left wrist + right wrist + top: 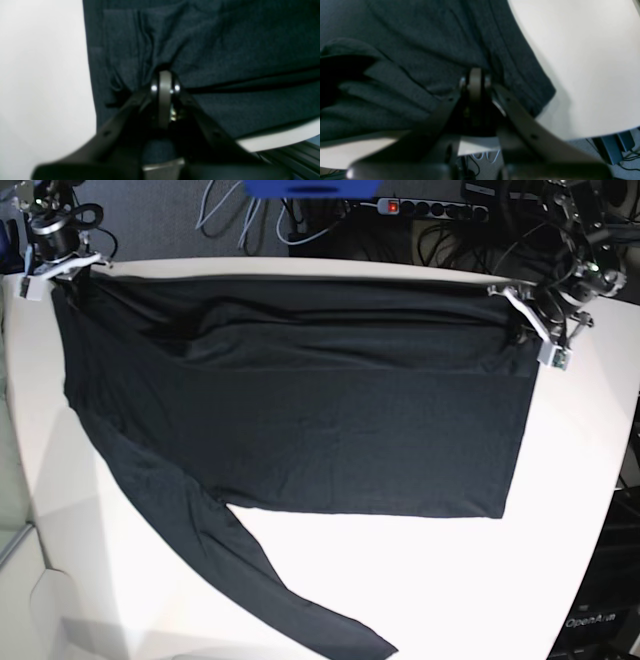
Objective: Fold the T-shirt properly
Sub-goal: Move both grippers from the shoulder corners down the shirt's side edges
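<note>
I'm seeing the T-shirt (300, 420), plain black with long sleeves, lying spread wide across the white surface (560, 510), its far edge doubled over into a fold, one sleeve trailing diagonally toward the near edge, fabric lightly wrinkling

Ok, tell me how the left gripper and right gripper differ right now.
The left gripper pinches the T-shirt at the table's right side in the base view; the right gripper pinches it at the far left corner. No sleeve trails below the left; one does below the right. Both are shut on fabric.
</note>
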`<state>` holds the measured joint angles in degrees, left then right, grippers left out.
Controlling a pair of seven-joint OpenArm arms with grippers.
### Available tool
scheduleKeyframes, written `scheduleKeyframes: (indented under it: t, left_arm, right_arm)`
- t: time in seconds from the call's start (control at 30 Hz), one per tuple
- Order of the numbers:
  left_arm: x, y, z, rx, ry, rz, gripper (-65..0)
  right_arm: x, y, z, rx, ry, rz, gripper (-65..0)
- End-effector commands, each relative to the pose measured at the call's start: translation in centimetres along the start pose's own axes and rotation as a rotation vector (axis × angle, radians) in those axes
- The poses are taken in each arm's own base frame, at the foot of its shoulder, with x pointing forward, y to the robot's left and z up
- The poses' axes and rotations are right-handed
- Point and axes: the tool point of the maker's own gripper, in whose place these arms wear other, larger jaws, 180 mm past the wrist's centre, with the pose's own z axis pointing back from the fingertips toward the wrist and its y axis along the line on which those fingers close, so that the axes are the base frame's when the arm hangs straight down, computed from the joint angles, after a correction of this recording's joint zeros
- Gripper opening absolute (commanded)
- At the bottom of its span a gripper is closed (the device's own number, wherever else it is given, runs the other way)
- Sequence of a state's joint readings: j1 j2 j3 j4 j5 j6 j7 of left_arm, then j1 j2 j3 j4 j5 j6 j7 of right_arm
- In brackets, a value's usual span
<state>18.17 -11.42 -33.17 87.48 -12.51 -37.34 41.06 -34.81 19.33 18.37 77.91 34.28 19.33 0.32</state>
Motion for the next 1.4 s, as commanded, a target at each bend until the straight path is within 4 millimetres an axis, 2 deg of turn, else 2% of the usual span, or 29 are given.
scheduleKeyframes:
  t: [0.0,0.17,0.37,0.57,0.73,0.8,0.93,1.07,1.17,1.37]
  left_arm:
    - [-1.5,1.0,0.3,0.042,0.084,-0.025,-65.0]
    - [-0.4,1.0,0.0,0.043,0.062,-0.025,-65.0]
    - [1.0,1.2,-0.3,0.046,0.033,-0.029,-65.0]
    - [2.1,1.2,-0.5,0.046,0.010,-0.029,-65.0]
    - [3.1,1.2,-0.6,0.049,-0.013,-0.034,-65.0]
    - [3.8,1.2,-0.3,0.054,-0.030,-0.046,-65.0]
    - [5.6,0.9,0.6,0.069,-0.083,-0.062,-65.0]
    - [6.9,2.2,2.5,0.139,-0.158,-0.016,-65.0]
    - [8.7,2.7,3.8,0.175,-0.216,-0.021,-65.0]
    - [11.2,3.3,3.8,0.188,-0.266,-0.033,-65.0]
  right_arm:
    - [-1.4,-0.8,0.2,-0.032,0.100,0.056,-65.0]
    - [1.7,1.2,0.0,0.018,0.024,0.087,-65.0]
    - [3.9,2.7,-0.3,0.051,-0.032,0.107,-65.0]
    - [5.3,3.0,-0.3,0.066,-0.055,0.136,-65.0]
    - [7.2,3.4,-1.2,0.074,-0.106,0.142,-65.0]
    - [7.5,3.3,-1.3,0.075,-0.111,0.147,-65.0]
    - [9.4,3.5,-2.2,0.081,-0.146,0.158,-65.0]
    - [10.8,3.8,-2.8,0.089,-0.164,0.177,-65.0]
    - [11.8,3.3,-4.0,0.079,-0.090,0.245,-65.0]
    - [14.9,3.5,-6.5,0.025,-0.023,0.329,-65.0]
